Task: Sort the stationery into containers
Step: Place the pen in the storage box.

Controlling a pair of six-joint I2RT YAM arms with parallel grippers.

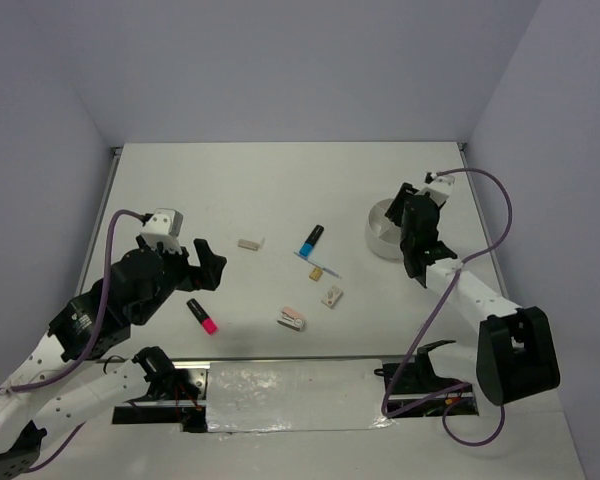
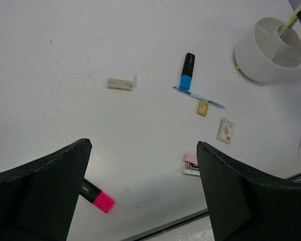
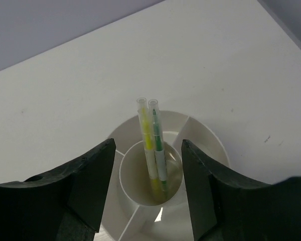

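Left gripper [image 2: 143, 150] fingers filled the bottom of its wrist view. Jaws were spread wide with nothing between them, hanging over the near-left part of the white bench [image 1: 230, 180]. A black highlighter with a pink end [image 2: 97, 196] lay flat on the bench under it, the black end hidden behind one finger.

Mid-bench scatter, all lying flat:
- whitish rectangular eraser [image 2: 120, 84], alone, left of the rest
- black marker with a blue end [image 2: 187, 72], blue end toward the near edge
- thin clear pen with blue inside [image 2: 199, 98], crossing right at the marker's blue end; couldn't tell whether they touched
- small tan block [image 2: 203, 108], just beside that pen on the near side
- small whitish card-like piece [image 2: 226, 131], a bit nearer the near edge
- pink-and-white clip-like item [image 2: 191, 164], nearest the near edge of the group

The round white plastic tub with inner dividers [image 2: 251, 55] sat close to the right edge, on the far half of the bench, well apart from the scatter.

Right gripper [image 3: 146, 145] was directly over the tub, jaws apart. One finger stood on each side of two thin pens, with a gap showing on both sides, so it gripped nothing. The pale yellow pen [image 3: 147, 135] and greenish pen [image 3: 158, 138] stood side by side in the tub's round centre compartment, leaning slightly. The outer compartments that showed held nothing.

A crinkled shiny strip [image 1: 290, 395] ran along the near edge between the arm bases.
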